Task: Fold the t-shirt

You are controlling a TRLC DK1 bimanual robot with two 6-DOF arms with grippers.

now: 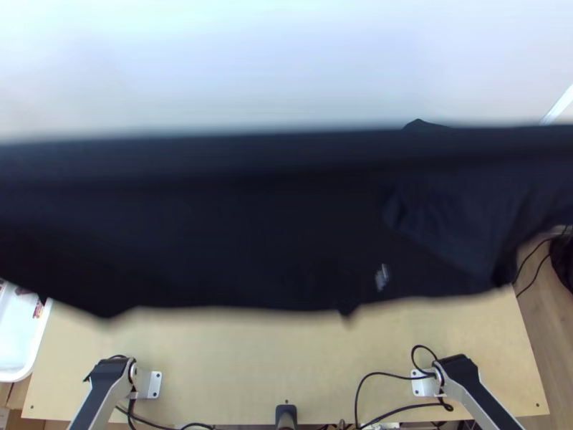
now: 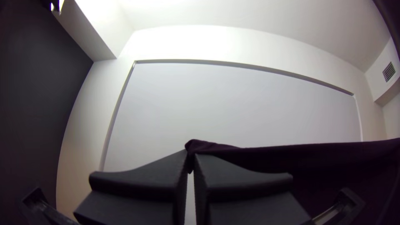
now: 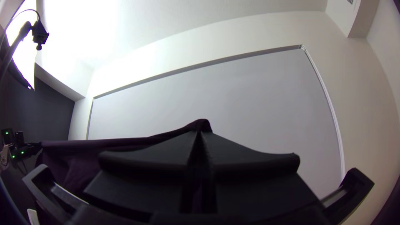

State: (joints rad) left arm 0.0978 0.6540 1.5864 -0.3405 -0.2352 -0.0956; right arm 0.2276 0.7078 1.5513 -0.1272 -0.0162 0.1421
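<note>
Pale wood makes the surface (image 1: 236, 365), across the lower part of the top view's frame, with a white bin (image 1: 11, 376) at its lower left. In the left wrist view, the left gripper (image 2: 191, 156) has its fingers clamped on a corner of the dark t-shirt (image 1: 251, 229). From there the cloth runs raised across the middle of the top view, edge to edge, its upper border nearly straight and its lower one uneven. In the right wrist view, the right gripper (image 3: 198, 132) has its fingers closed on another corner. Spreading before the first fold seems the step in hand; next, both arms should lower the cloth evenly, keeping that border taut so it lands flat.
</note>
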